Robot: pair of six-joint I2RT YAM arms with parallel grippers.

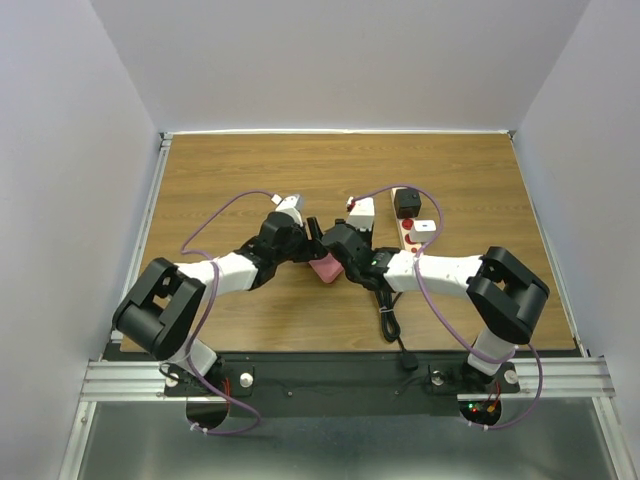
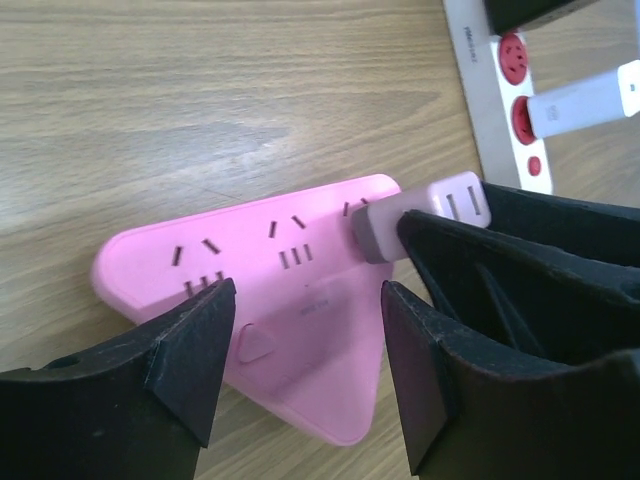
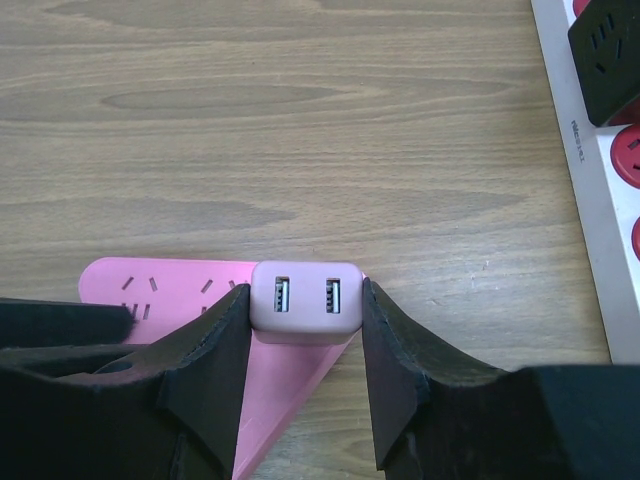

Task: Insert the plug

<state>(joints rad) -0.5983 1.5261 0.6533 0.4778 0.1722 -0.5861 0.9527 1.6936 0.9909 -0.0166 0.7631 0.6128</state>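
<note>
Near the middle of the wooden surface (image 1: pixel 230 180) lies a pink power strip (image 2: pixel 300 300), triangular, with its rows of slots facing up. The right gripper (image 3: pixel 305 330) is pinching the plug (image 3: pixel 306 302), a small greyish-pink block with two USB ports, one finger pressed against each side. The plug sits at the corner of the strip nearest the white power strip (image 1: pixel 410 232), right over the last set of slots. I cannot tell whether its pins have entered them.

The left gripper (image 2: pixel 300 340) is spread wide and straddles the pink strip, one finger near each slanted edge. From here I cannot say whether either finger is touching it.

To my eye the step in hand is seating the plug. Doing it well means keeping the plug square to the strip's face, so both pins meet their slots together, and then pushing straight down rather than at an angle. The strip looks light and would probably slide or tip under an off-centre push. I would want the left gripper braced on it before any real force goes in. If the pins snag, a slight correction beats pushing harder.
</note>
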